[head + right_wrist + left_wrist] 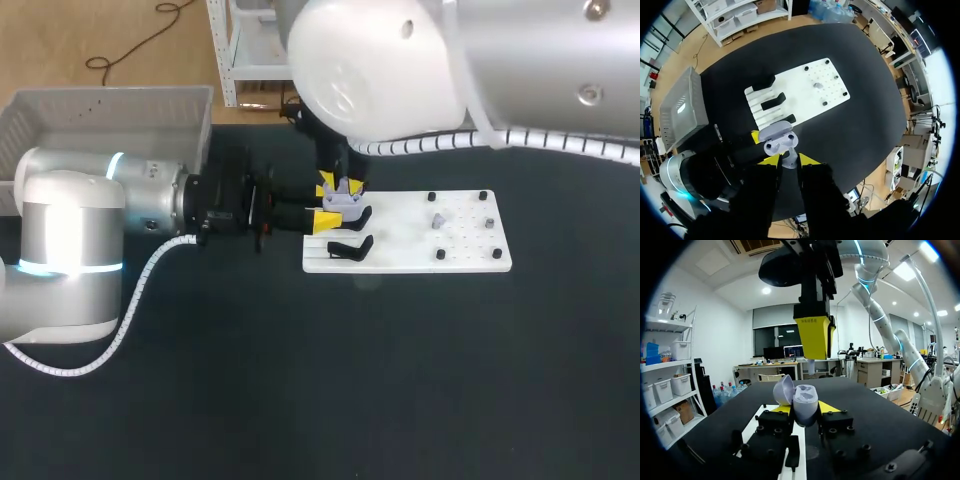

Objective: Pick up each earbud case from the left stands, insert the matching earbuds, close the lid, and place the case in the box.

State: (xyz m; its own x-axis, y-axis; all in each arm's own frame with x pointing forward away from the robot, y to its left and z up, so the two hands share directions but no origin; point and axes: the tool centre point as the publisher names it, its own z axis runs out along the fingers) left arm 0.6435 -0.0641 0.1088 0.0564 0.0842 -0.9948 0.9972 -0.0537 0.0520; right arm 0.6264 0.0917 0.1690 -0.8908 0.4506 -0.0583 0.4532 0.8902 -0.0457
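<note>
A lavender earbud case (345, 201) with its lid open sits between the yellow tips of my left gripper (335, 208), just above the left end of the white board (455, 250). In the left wrist view the gripper (805, 411) is shut on the case (804, 397) from both sides. My right gripper (338, 183) hangs straight above the open case. The right wrist view has that gripper (789, 161) shut on a pale earbud (789, 155), right over the case (777, 140). Another earbud (438, 220) lies on the board.
Black stands (350, 247) sit at the board's left end, and small black pegs (440, 255) dot its right half. The white basket (205, 110) stands at the table's back left, behind my left arm.
</note>
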